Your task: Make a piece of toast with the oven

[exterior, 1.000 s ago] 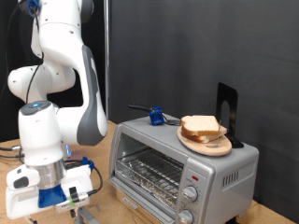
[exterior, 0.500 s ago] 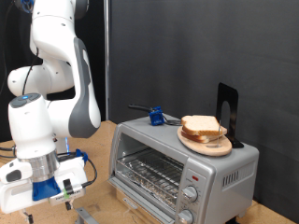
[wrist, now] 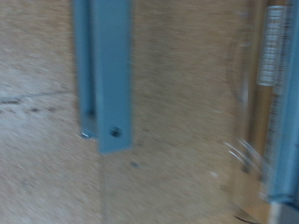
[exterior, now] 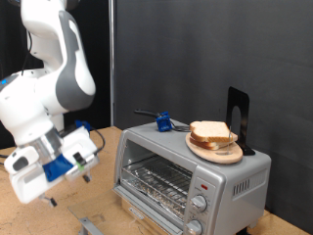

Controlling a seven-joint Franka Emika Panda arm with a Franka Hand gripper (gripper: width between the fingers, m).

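The oven (exterior: 191, 176) is a small silver countertop unit at the exterior view's lower right, with its wire rack (exterior: 156, 181) exposed and two knobs at its right. Its door seems folded down flat; a grey bar (exterior: 93, 227) shows in front. Stacked bread slices (exterior: 212, 134) rest on a wooden plate (exterior: 217, 152) on the oven's roof; a piece of toast on its own is out of view. My gripper (exterior: 59, 194) hangs tilted above the table, left of the oven and clear of it. The wrist view shows a blurred blue-grey bar (wrist: 105, 65) over wood, and no fingers.
A blue-handled tool (exterior: 162, 121) and a black bookend-like stand (exterior: 238, 117) sit on the oven's roof. A black curtain forms the backdrop. The wooden table (exterior: 24, 220) stretches under the arm at the exterior view's lower left.
The arm has swung up. The hand rose from near the table and tilted. The oven and bread have not moved.
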